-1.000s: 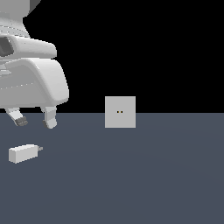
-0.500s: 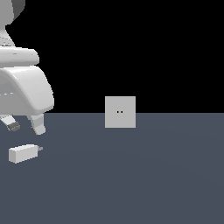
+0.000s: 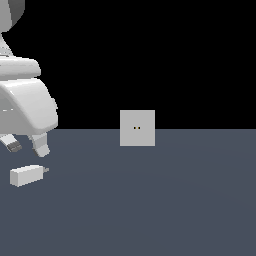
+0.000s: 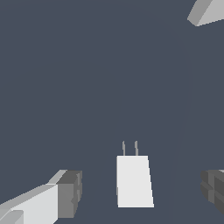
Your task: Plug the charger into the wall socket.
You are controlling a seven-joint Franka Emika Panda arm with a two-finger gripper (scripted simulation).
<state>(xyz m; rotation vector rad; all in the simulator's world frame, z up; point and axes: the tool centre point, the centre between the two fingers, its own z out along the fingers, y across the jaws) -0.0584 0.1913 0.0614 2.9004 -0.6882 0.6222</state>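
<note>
Basically no readable text or brand marks anywhere; every surface is plain.

Charger [image 3: 26,175]: small off-white block lying flat on the dark grey floor [image 3: 165,205], at the exterior view's left, low in frame. Long axis runs roughly along the floor, left-right in the exterior view w/ a slight tilt. Prongs [image 3: 45,170] stick out of the end facing the exterior view's right, i.e. toward the socket side. Wrist view shows the same block [image 4: 134,181] w/ two thin grey prongs [image 4: 130,148] side by side, parallel, coming out of one short end.

Gripper [image 3: 27,144]: just above the charger, not touching it. Jaws spread apart, nothing between them, nothing held. Wrist view: charger sits between the two dark finger pads [image 4: 70,194], clear gap on both sides. Second pad only partly in frame at the edge. Bulky white arm housing [image 3: 25,107] above the fingers.

Wall socket [image 3: 137,128]: upright light-grey square plate, standing on the floor at the horizon line, well apart from the charger, toward the exterior view's right of it. Two tiny dark holes [image 3: 137,128] side by side near centre. Plate face looks square-on to the exterior cam. Wrist view catches only a corner of it [image 4: 205,12].
</note>
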